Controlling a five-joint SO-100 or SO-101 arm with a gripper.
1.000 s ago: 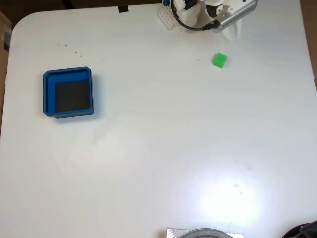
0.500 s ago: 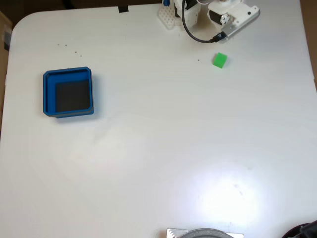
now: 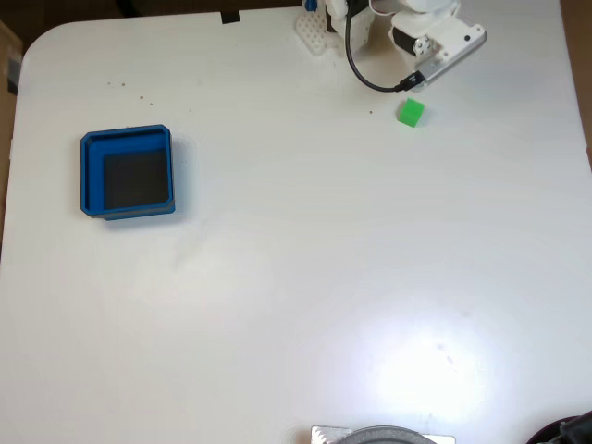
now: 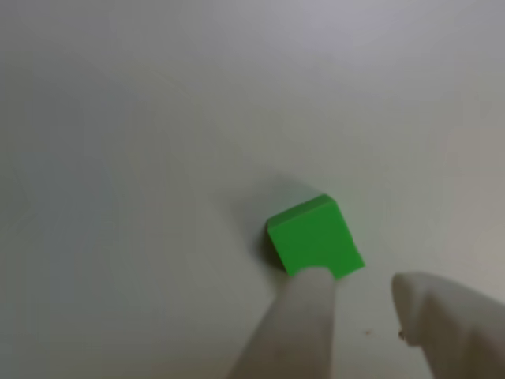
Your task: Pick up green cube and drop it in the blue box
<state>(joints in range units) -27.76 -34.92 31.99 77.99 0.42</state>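
Your gripper enters the other view from the bottom edge as two blurred white fingers standing apart, jaws open with nothing between them. The left finger's tip overlaps the near edge of the small bright green solid cube; you cannot tell whether it touches it. Both fingers are cut off below.

In the fixed view the cube sits on the white table near the top right, just below the white arm, whose fingers are hard to make out there. The shallow square blue box with a dark floor lies well apart at the left.

Since a second ago your arm has moved a little toward the cube; cube and box have not moved.
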